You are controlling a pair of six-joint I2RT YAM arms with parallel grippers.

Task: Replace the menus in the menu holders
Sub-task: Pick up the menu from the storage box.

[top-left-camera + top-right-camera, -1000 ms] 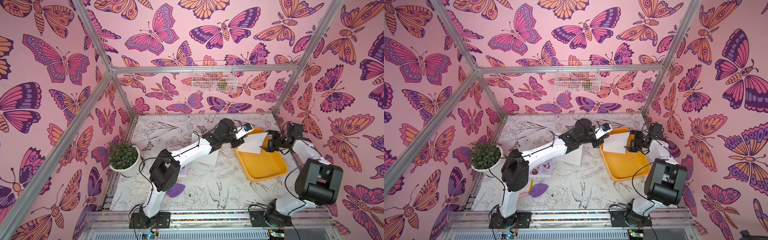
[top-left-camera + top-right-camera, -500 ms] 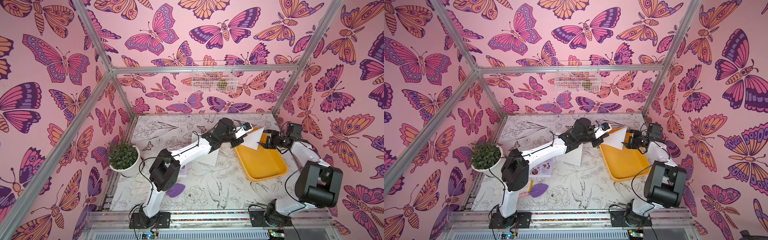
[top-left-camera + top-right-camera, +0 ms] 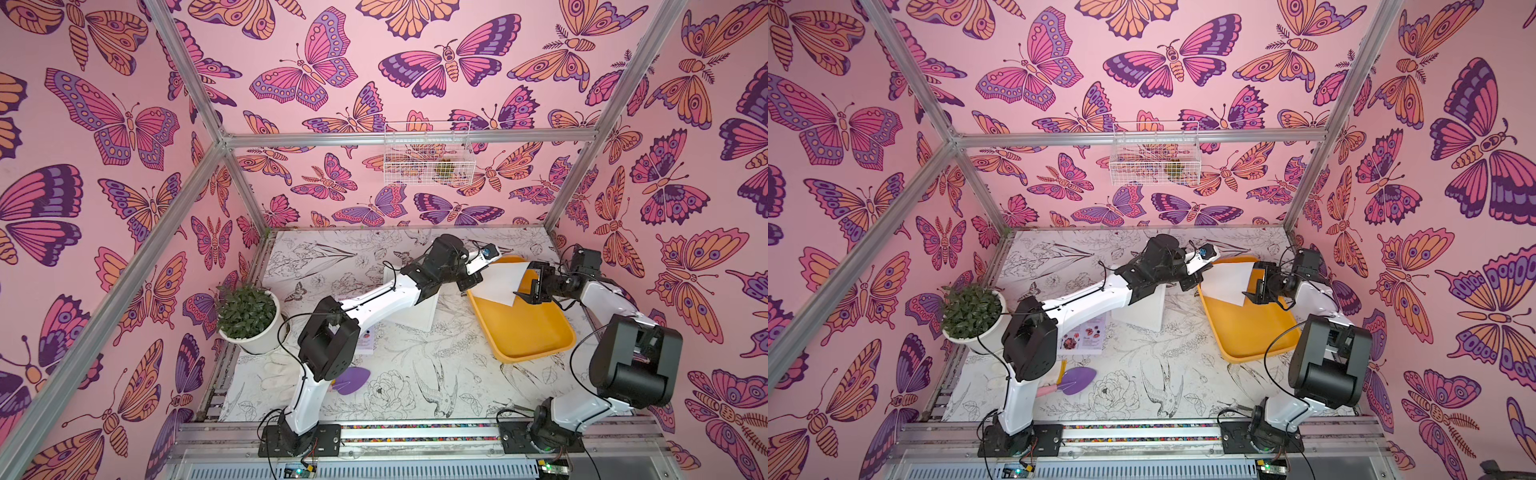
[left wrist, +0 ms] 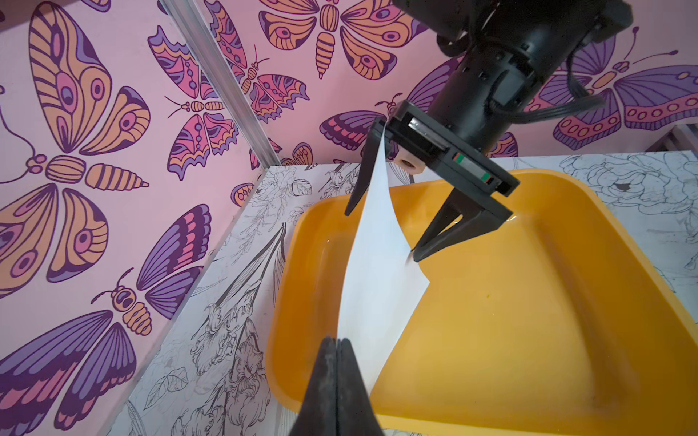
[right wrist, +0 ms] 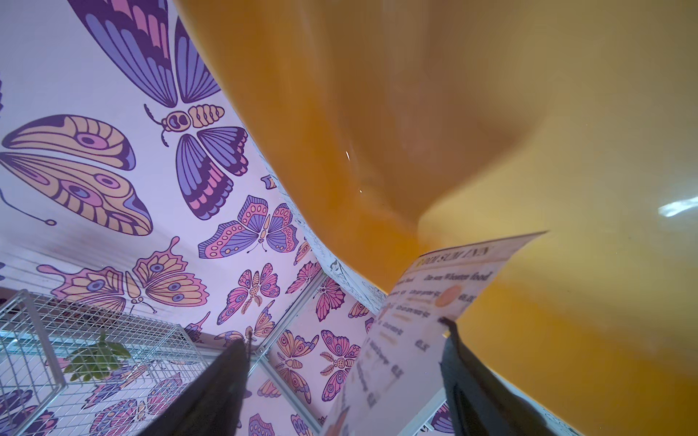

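Far forward, the left claw (image 4: 336, 340) pinches the menu (image 4: 377, 287) above the tray (image 4: 528, 321).

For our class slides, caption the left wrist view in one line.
The left gripper pinches a white menu sheet over the yellow tray; open right gripper straddles its far end.

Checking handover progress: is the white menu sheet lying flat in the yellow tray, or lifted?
Lifted and curled: the left claw pinches the sheet above the tray.

Menu (image 3: 500, 284) over tray (image 3: 528, 332) (right side); holder (image 3: 417, 318) leftward.
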